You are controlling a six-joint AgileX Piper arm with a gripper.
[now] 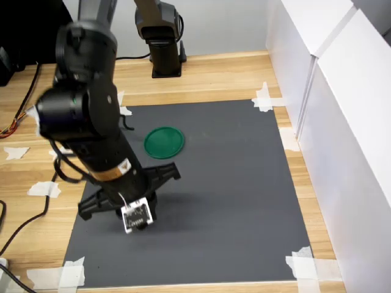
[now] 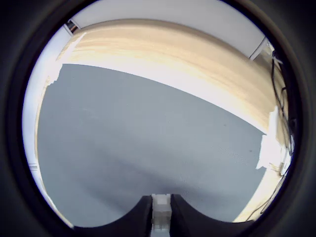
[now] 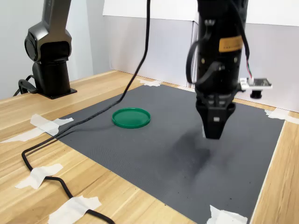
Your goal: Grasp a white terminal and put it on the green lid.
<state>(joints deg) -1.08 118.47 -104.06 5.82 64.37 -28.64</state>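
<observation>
So going left to right in the second exterior view: the green lid [image 3: 131,117] sits flat on the dark mat [image 3: 154,154], and the gripper [image 3: 214,133] hangs to its right, clear of the mat with its shadow underneath. From the gripper, the lid lies at roughly 9 o'clock in the second exterior view, and they're well apart. In the first exterior view it flips: the gripper [image 1: 131,201] is on the left and nearer the camera, and the lid [image 1: 164,141] is up around 1 o'clock from it.

The white terminal [image 2: 161,211] only really shows in the wrist view, pinched between the two dark fingers, so the jaws are clamped on it. It looks slightly oblong, with its long axis running along the fingers, out toward the tips, so pointing down at the mat as far as I can tell.

My guess is the whole move comes down to carrying it sideways to the lid, then lowering.
</observation>
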